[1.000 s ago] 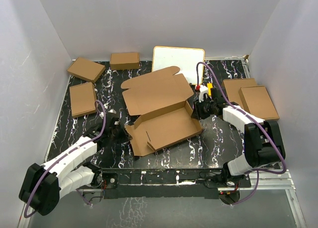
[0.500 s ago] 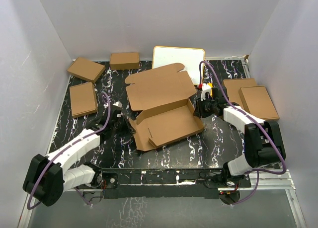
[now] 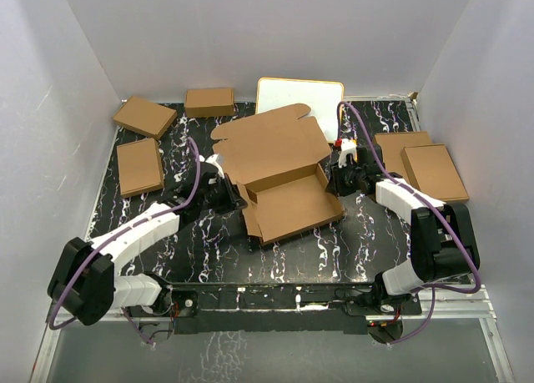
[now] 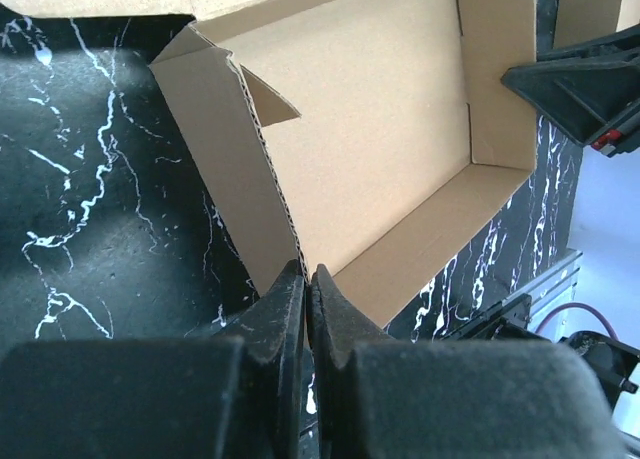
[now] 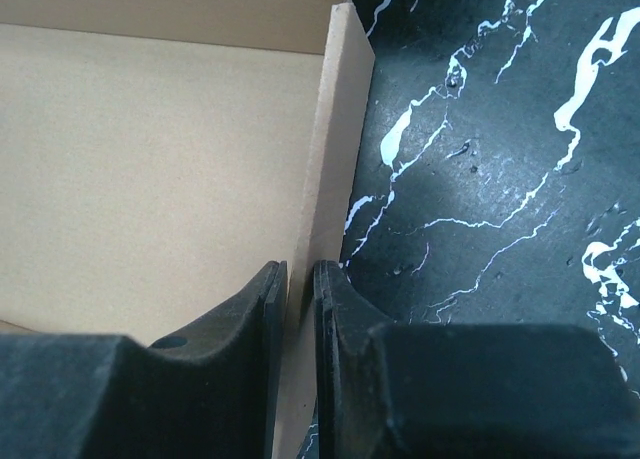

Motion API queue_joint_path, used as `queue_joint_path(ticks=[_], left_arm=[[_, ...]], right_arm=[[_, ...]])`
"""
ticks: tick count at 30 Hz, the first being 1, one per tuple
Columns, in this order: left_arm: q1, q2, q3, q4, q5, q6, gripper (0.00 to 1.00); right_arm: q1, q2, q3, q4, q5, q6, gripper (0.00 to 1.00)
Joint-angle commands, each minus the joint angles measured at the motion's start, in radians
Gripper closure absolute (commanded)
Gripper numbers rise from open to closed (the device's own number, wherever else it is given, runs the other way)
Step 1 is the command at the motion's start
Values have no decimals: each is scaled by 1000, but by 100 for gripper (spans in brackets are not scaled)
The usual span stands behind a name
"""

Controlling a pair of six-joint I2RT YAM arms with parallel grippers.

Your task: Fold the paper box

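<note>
Left tool [image 4: 308, 277] clenched on the left wall of the paper box [image 3: 292, 204]. Right tool [image 5: 300, 279] grasps the box's right wall. Box lid stands open.

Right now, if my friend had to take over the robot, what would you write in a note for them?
Left gripper: shut on the box, pinching its left end wall.
Right gripper: shut on the right end wall.
Box: in the middle, between the two arms, open side up.
Done: the walls stand up, except the left end wall, which is still being folded up.
Left: the lid lies open toward the far side; it probably needs folding over and tucking in.
</note>
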Motion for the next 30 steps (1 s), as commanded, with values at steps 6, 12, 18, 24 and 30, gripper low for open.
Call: queue_joint_path(ticks=[6, 12, 18, 24, 30], left_arm=[[-16, 44, 6, 108, 58, 23, 87], [-16, 32, -21, 106, 43, 24, 74], [-16, 2, -76, 132, 32, 21, 64], [-15, -27, -141, 206, 30, 9, 50], [-15, -59, -222, 327, 26, -12, 39]], right_arm=[[19, -28, -18, 50, -102, 33, 80], [17, -30, -19, 51, -101, 33, 79], [17, -30, -19, 52, -101, 31, 79], [18, -28, -21, 52, -102, 31, 79], [17, -28, -22, 53, -105, 30, 79]])
